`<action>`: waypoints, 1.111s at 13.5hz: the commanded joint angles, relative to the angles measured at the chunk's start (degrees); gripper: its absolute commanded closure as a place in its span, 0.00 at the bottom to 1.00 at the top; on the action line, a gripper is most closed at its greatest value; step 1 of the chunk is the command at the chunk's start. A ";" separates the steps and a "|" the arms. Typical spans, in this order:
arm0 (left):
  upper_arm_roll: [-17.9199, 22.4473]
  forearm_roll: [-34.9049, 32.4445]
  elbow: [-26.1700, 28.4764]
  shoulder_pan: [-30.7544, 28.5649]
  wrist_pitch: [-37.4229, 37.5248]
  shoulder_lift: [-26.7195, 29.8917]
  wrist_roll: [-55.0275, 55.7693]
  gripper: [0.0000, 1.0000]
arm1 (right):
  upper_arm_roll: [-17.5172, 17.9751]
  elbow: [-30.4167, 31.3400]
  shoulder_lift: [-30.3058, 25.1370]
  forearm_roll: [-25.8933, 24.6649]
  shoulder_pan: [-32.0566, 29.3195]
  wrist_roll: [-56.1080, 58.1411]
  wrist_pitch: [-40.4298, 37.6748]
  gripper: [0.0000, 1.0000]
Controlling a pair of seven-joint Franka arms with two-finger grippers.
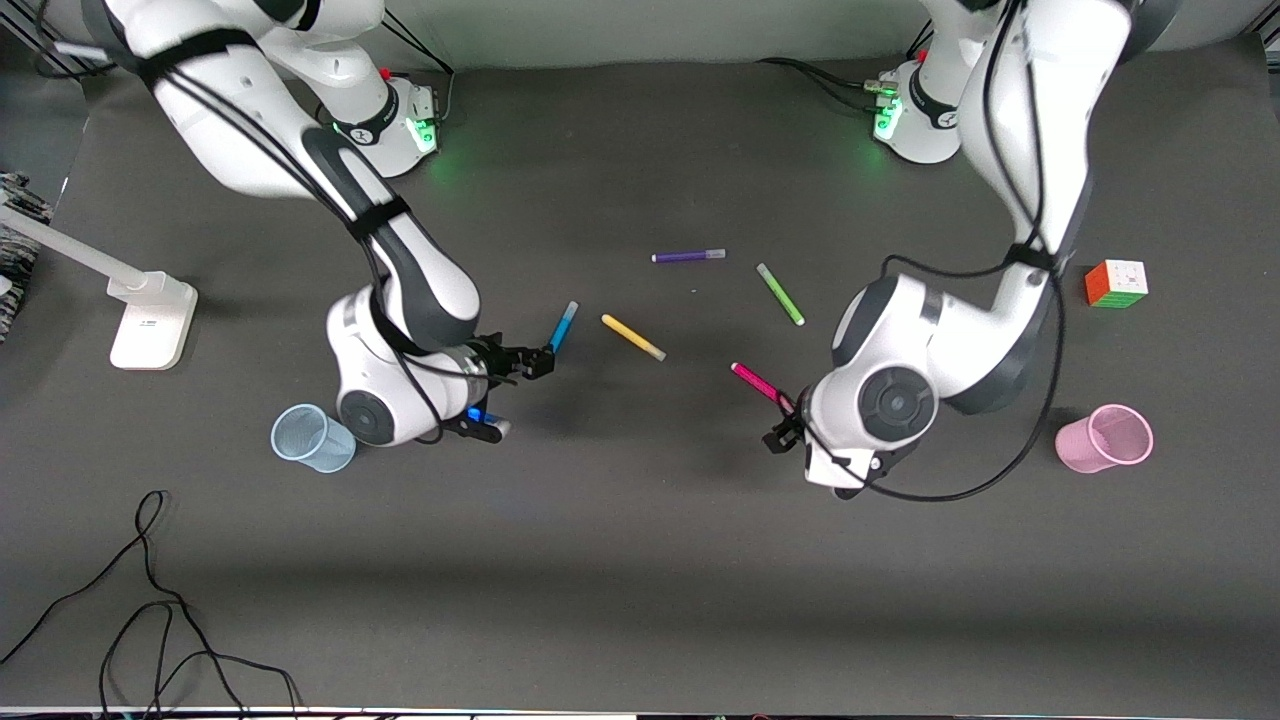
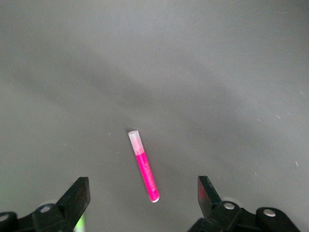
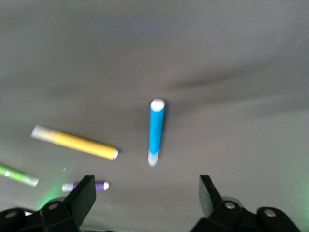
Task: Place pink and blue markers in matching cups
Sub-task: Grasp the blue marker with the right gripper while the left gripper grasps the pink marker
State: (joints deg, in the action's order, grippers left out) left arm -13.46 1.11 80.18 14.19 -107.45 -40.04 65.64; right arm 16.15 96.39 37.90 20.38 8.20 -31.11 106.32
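Note:
The blue marker (image 1: 564, 326) lies on the dark table, and my right gripper (image 1: 537, 362) hovers open and empty by its nearer end. In the right wrist view the marker (image 3: 156, 131) lies ahead of the open gripper (image 3: 145, 198). The pink marker (image 1: 758, 382) lies toward the left arm's end, and my left gripper (image 1: 783, 428) hovers open over its nearer end. In the left wrist view the marker (image 2: 143, 165) lies between the spread fingers (image 2: 77, 198). The pale blue cup (image 1: 312, 438) stands beside the right arm's hand. The pale pink cup (image 1: 1105, 438) stands at the left arm's end.
A yellow pen (image 1: 633, 338), a green pen (image 1: 780, 294) and a purple pen (image 1: 688, 256) lie between the two markers, farther from the front camera. A colour cube (image 1: 1116, 283) sits farther than the pink cup. A white lamp base (image 1: 150, 320) and loose cables (image 1: 150, 600) lie at the right arm's end.

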 commanded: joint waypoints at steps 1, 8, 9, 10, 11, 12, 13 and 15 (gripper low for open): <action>0.19 1.52 1.45 0.22 0.49 -0.66 4.32 0.01 | 0.11 1.69 2.96 1.68 0.85 -2.02 4.40 0.08; 0.19 8.02 12.27 2.32 -8.90 0.48 9.77 0.03 | 0.11 4.95 5.08 1.77 1.47 -2.02 11.54 0.75; 0.19 8.03 12.89 2.59 -9.78 0.40 9.85 0.04 | 0.11 4.86 5.08 1.94 1.30 -2.02 11.54 0.92; 0.19 8.12 13.42 2.68 -10.31 0.31 10.20 0.04 | 0.11 4.86 4.99 2.29 1.21 -2.02 11.45 1.00; 0.19 8.12 13.86 3.29 -11.28 0.22 10.99 0.05 | 0.11 4.86 4.99 2.30 1.21 -2.02 11.45 1.00; 0.19 8.12 14.56 4.17 -12.42 0.13 11.69 0.07 | 0.11 4.77 4.91 2.30 1.12 -2.02 11.28 1.00; 0.19 8.03 15.79 4.96 -14.08 0.31 12.66 0.09 | 0.11 4.68 4.56 2.30 1.03 -2.02 10.84 1.00; 0.19 7.94 16.50 5.14 -15.15 0.13 12.93 0.20 | -0.15 4.33 3.15 2.30 0.95 -2.11 9.18 1.00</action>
State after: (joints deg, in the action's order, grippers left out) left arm -13.86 8.49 93.79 18.34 -120.66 -41.74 76.87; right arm 16.22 100.35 43.02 21.89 9.15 -31.86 116.30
